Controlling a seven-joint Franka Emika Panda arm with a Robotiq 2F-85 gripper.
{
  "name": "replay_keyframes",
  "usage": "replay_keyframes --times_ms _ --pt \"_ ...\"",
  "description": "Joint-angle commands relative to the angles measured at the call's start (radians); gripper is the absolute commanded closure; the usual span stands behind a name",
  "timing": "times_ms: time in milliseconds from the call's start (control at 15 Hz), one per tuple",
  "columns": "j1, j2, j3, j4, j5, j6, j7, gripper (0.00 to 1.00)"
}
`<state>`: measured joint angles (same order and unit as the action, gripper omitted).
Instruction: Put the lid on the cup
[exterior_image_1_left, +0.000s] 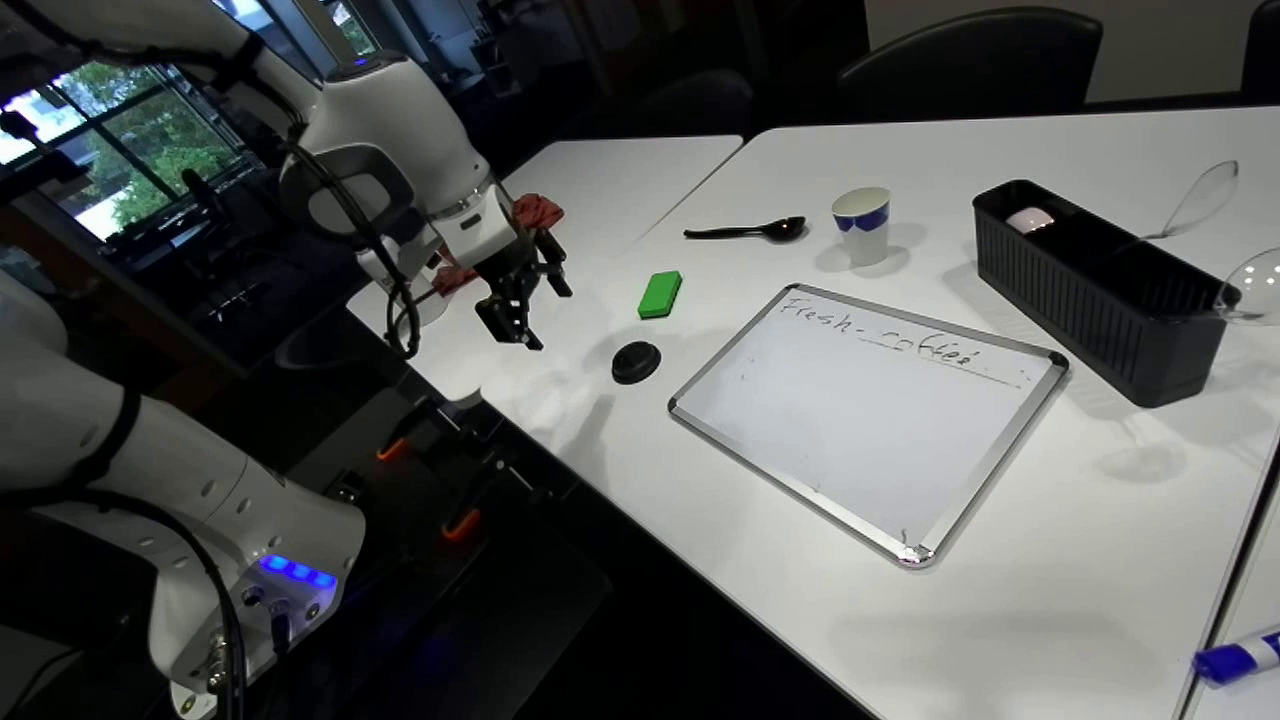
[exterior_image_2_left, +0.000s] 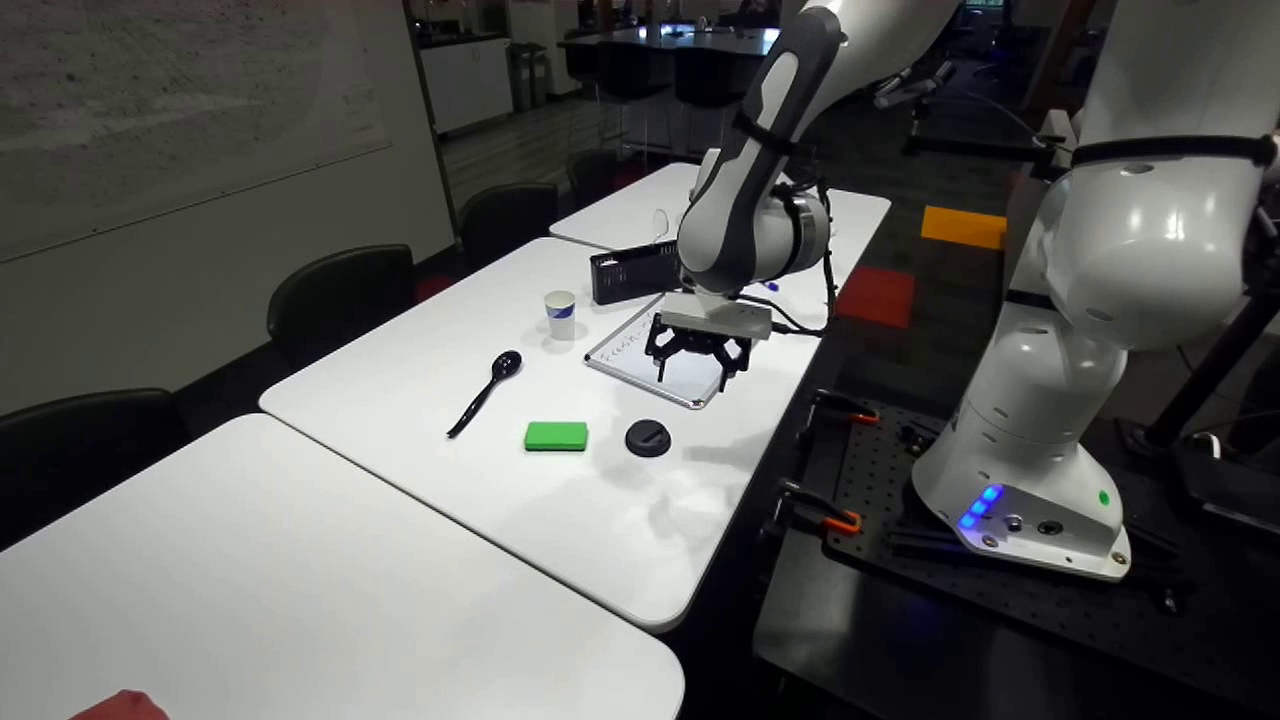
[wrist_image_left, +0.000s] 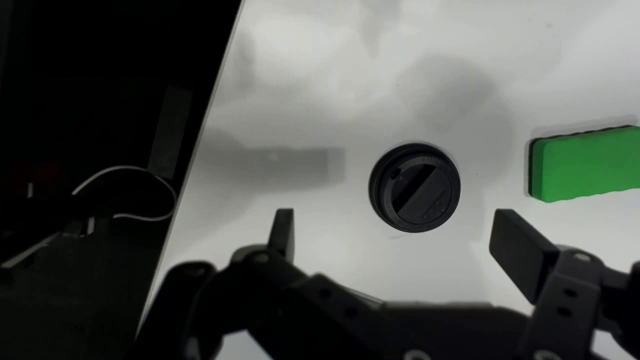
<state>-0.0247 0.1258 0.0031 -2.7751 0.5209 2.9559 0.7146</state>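
The lid is a small round black disc (exterior_image_1_left: 636, 362) lying flat on the white table, also seen in an exterior view (exterior_image_2_left: 648, 438) and the wrist view (wrist_image_left: 415, 187). The cup (exterior_image_1_left: 863, 228) is small, white with a blue band, and stands upright with its mouth open; it also shows in an exterior view (exterior_image_2_left: 561, 318) and is out of the wrist view. My gripper (exterior_image_1_left: 550, 318) is open with nothing between its fingers, raised above the table, also in an exterior view (exterior_image_2_left: 692, 383). In the wrist view the lid lies just beyond the gap between my fingertips (wrist_image_left: 394, 220), apart from them.
A green block (exterior_image_1_left: 660, 294) lies beside the lid. A black spoon (exterior_image_2_left: 490, 390) lies near the cup. A framed whiteboard (exterior_image_1_left: 870, 420) lies flat on the table, and a black bin (exterior_image_1_left: 1100, 290) stands beyond it. The table's edge (wrist_image_left: 200, 130) runs along the robot's side.
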Motion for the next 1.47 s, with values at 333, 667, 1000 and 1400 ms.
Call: replay_keyframes --times_ms 333,667,1000,1400 --pt "-0.003 0.198 0.058 0.093 0.120 0.119 0.175 0.00" --pt "-0.043 0.237 0.083 0.137 0.121 0.098 0.166 0.00" --pt "-0.082 0.297 0.106 0.190 0.124 0.098 0.152 0.00" --pt "0.127 0.359 -0.074 0.170 0.109 0.120 0.287 0.00"
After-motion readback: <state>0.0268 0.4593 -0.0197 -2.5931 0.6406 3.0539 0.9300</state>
